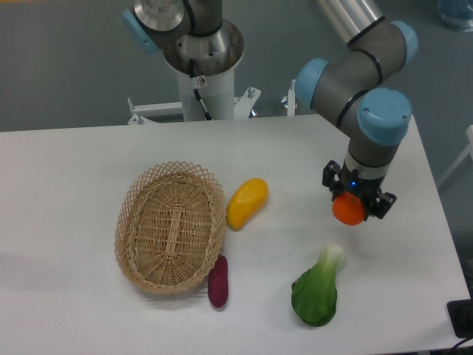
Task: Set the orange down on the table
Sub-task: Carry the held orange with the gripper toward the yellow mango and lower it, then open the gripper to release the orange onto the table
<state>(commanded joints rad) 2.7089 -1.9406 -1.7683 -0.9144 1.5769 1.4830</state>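
The orange (348, 211) is a small round bright-orange fruit, held between the fingers of my gripper (349, 208) at the right side of the white table (74, 170). The gripper is shut on the orange and points down. I cannot tell whether the orange touches the tabletop. The gripper's fingers are mostly hidden behind the fruit and the black gripper body.
A woven wicker basket (171, 228) sits empty at centre left. A yellow mango-like fruit (246, 203) lies beside its right rim. A purple sweet potato (218, 281) lies by the basket's front. A green bok choy (318, 290) lies below the gripper, toward the front edge.
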